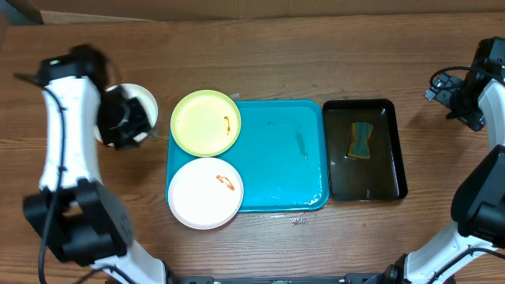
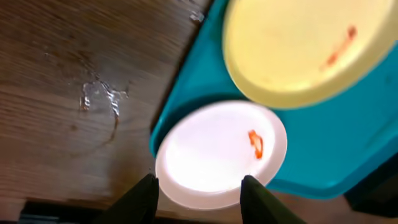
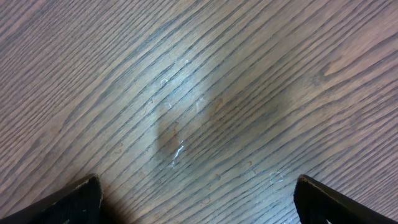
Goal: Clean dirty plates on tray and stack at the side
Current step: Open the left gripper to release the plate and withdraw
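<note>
Plates (image 2: 292,50) are looking one-third done: one white plate (image 1: 146,99) is sitting aside on the tabletop (image 1: 276,47), the green plate (image 1: 205,122) and the other white plate (image 1: 205,192) are waiting smeared on the tray (image 1: 284,158), left claw (image 2: 199,180) and right claw (image 3: 198,183) gaping empty.

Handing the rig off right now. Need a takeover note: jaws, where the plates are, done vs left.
Left gripper: jaws open, holding nothing, above the side plate.
Right gripper: jaws open, empty, over bare table at far right.
Side plate: white, on the table left of the tray, mostly hidden under the left gripper.
Green plate and white plate: at the tray's left end, both overhanging its rim, each with an orange smear.
Sponge: in the black tray, right of the tray.
Done: apparently one plate set aside.
Left: clean the two smeared plates and stack them on the side plate.
</note>
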Robot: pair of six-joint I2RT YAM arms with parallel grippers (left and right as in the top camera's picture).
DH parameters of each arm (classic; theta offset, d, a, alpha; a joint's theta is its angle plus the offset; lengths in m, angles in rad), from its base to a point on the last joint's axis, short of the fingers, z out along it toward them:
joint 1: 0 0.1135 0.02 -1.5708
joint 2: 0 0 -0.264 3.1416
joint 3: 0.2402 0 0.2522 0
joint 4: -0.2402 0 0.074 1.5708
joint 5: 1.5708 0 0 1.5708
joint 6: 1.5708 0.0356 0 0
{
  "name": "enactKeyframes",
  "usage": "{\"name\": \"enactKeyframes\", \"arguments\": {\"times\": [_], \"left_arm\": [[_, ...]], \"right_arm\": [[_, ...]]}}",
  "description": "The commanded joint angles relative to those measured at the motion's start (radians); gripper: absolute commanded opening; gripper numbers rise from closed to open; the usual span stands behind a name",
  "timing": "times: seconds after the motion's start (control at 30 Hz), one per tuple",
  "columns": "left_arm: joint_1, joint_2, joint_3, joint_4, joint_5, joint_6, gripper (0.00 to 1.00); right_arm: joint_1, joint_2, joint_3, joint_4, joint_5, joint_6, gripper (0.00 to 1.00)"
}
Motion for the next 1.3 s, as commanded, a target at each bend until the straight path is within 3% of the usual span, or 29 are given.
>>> {"name": "enactKeyframes", "arguments": {"times": [0.0, 0.23, 0.43, 0.63, 0.87, 1.27], "left_arm": [[-0.095, -0.134, 0.02, -0.036, -0.118, -0.024, 0.46], [-0.257, -0.338, -0.119, -0.049, -0.165, -0.124, 0.52], [-0.268, -0.42, -0.365, -0.014, -0.264, -0.238, 0.5], [-0.267, -0.424, -0.581, 0.108, -0.263, -0.239, 0.51], [-0.264, -0.424, -0.695, 0.243, -0.212, -0.246, 0.54], [-0.264, -0.424, -0.903, 0.426, -0.166, -0.389, 0.47]], "right_arm": [[0.004, 0.001, 0.002, 0.004, 0.007, 0.005, 1.0], [0.004, 0.001, 0.002, 0.004, 0.007, 0.005, 1.0], [0.004, 0.001, 0.002, 0.004, 0.007, 0.005, 1.0], [0.004, 0.001, 0.002, 0.004, 0.007, 0.005, 1.0], [0.004, 0.001, 0.002, 0.005, 0.007, 0.005, 1.0], [0.004, 0.001, 0.002, 0.004, 0.007, 0.005, 1.0]]}}
